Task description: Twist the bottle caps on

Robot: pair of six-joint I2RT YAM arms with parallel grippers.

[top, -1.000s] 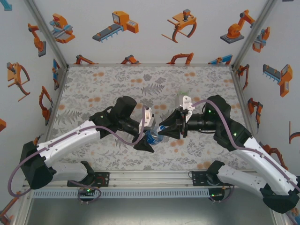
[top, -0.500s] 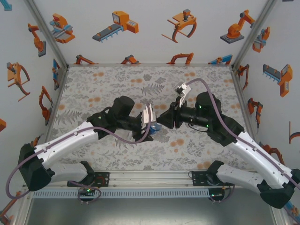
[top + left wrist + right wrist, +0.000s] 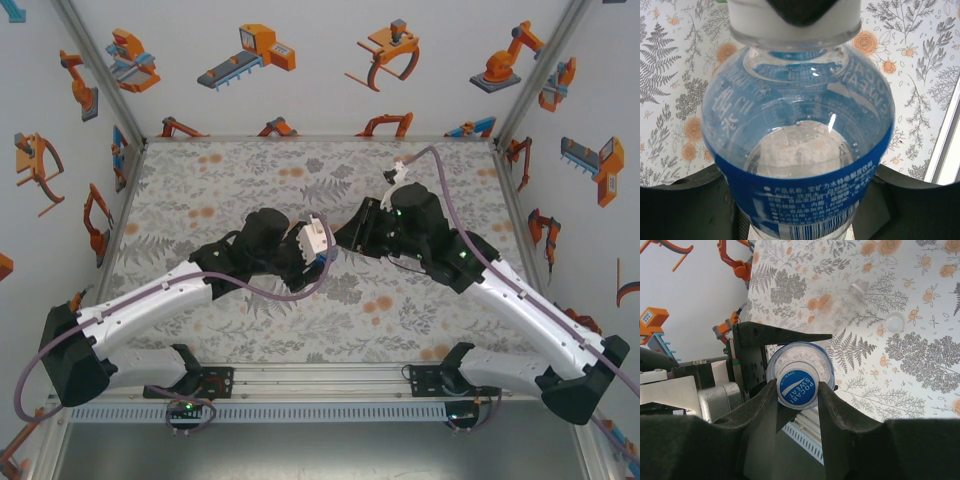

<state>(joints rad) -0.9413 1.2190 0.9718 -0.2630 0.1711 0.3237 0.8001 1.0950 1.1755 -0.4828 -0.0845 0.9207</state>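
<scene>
Held bottle (image 3: 800, 150) shifted back, cap (image 3: 796, 390) between right fingers (image 3: 840, 415)

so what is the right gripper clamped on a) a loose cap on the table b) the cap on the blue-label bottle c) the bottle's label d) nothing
B: in the right wrist view the right gripper has a finger on each side of the cap on top of the blue-label bottle.

The left arm (image 3: 150, 300) and right arm (image 3: 510, 295) span the table (image 3: 250, 165); its far side lies open.
</scene>
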